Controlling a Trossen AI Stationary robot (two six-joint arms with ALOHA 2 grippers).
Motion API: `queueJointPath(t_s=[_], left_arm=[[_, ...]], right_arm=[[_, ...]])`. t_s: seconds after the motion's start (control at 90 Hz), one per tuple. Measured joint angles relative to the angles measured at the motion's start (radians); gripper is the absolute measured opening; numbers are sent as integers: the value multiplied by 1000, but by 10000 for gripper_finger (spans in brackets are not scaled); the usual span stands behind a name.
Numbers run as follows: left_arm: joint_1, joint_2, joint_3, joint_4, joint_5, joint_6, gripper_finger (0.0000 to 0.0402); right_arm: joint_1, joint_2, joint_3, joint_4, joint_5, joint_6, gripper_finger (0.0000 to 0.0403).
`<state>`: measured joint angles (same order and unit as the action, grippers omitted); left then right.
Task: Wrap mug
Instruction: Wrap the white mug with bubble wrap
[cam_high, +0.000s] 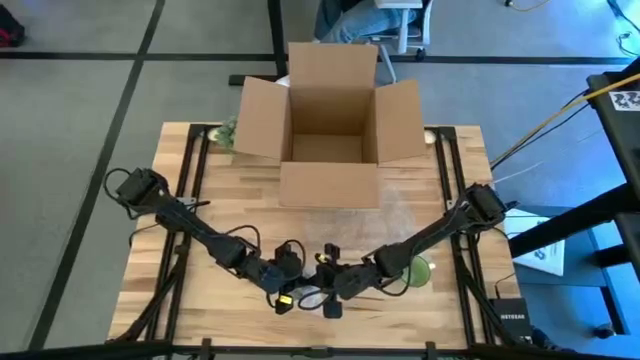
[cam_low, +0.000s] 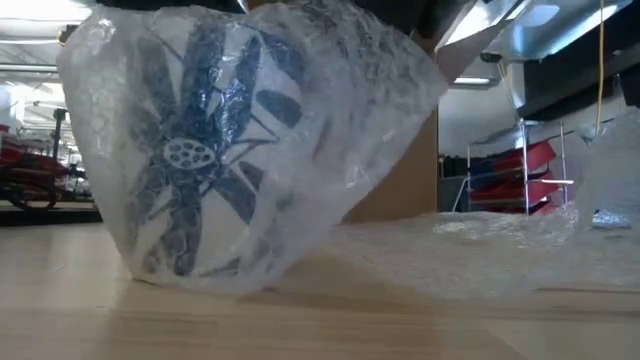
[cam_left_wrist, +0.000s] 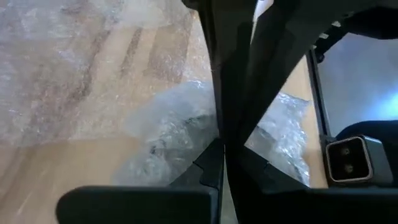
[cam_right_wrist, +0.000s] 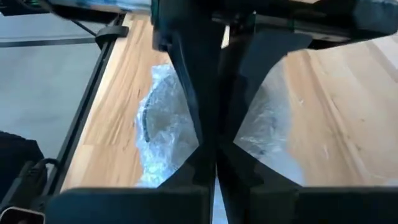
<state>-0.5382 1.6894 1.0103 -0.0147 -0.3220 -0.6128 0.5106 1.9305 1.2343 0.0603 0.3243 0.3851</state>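
At the table's near edge, left claw (cam_high: 288, 283) and right claw (cam_high: 333, 290), both clamped together on bubble wrap (cam_low: 330, 90) around the mug (cam_low: 200, 160).

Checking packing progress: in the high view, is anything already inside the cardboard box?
No. The cardboard box stands with its flaps open and only its bare brown floor shows, while both grippers work near the table's front edge.

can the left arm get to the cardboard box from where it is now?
Probably yes. The left gripper sits at the wrapped mug near the front edge; only flat bubble wrap lies before the cardboard box.
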Motion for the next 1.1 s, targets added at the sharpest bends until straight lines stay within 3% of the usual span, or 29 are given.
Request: queueJointPath(t_s=[0.322, 0.5, 0.844, 1.1], left_arm=[[-24, -21, 146, -231, -24, 73, 0], [-32, -20, 162, -231, -20, 142, 0], [-23, 101, 109, -205, 6, 89, 0], [-18, 135, 101, -168, 8, 86, 0]], right_arm=[[0, 1, -1, -1, -3, -6, 1], [0, 1, -2, -1, -3, -8, 1], [-1, 2, -1, 1, -3, -8, 1], [0, 0, 139, -198, -39, -75, 1]])
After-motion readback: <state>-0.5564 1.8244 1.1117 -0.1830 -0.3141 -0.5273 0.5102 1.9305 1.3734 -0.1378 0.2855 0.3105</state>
